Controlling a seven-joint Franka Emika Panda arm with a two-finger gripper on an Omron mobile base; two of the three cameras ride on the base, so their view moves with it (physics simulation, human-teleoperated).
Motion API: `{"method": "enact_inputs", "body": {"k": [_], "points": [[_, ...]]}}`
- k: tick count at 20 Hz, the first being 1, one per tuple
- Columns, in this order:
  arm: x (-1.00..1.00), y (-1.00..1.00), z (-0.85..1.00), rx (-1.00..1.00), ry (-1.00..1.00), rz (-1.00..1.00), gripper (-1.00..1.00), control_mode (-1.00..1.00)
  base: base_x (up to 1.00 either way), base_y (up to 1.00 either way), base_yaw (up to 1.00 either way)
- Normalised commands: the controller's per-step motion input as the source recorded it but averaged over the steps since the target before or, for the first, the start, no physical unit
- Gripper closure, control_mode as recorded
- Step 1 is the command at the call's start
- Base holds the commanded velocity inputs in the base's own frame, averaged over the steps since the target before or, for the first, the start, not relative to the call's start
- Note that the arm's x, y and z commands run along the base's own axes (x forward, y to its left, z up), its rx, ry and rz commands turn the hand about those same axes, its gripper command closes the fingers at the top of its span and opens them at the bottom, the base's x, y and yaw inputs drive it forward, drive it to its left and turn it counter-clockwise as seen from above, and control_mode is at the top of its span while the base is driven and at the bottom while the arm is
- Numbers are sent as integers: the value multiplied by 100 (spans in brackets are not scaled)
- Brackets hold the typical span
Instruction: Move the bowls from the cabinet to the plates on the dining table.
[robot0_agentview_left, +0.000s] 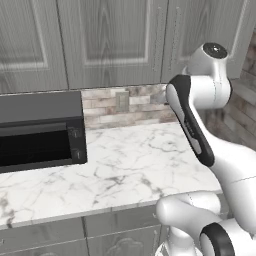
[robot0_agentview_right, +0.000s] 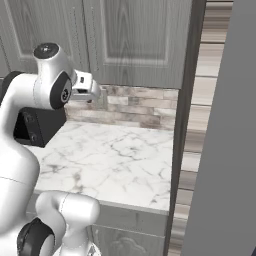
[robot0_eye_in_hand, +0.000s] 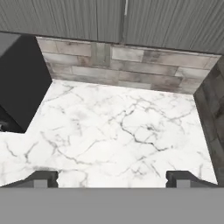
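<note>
The pincer hangs with its jaws spread wide, holding nothing, above the marble counter. The cabinet doors above the brick backsplash are closed; a black microwave stands left

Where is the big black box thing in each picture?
Left base view: the black microwave sits at the left edge, on the marble counter.
Right base view: just a dark corner of it at the left, behind the robot's white arm.
Hand view: its black side fills the upper left.
Shared landmark: the stone-tile backsplash under the closed grey cabinet doors, beside the box.
</note>
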Motion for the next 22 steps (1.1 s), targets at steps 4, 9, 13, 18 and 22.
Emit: {"method": "enact_inputs", "body": {"k": [4, 9, 13, 18, 22], "points": [[0, -12, 42, -2, -16, 0, -100, -100, 0, 0, 0], [0, -18, 49, 0, -6, 1, -100, -100, 0, 0, 0], [0, -18, 42, 0, -12, 2, -100, -100, 0, 0, 0], [0, -14, 43, 2, -13, 1, -100, -100, 0, 0, 0], [0, -10, 38, 3, -16, 1, -100, -100, 0, 0, 0]]}}
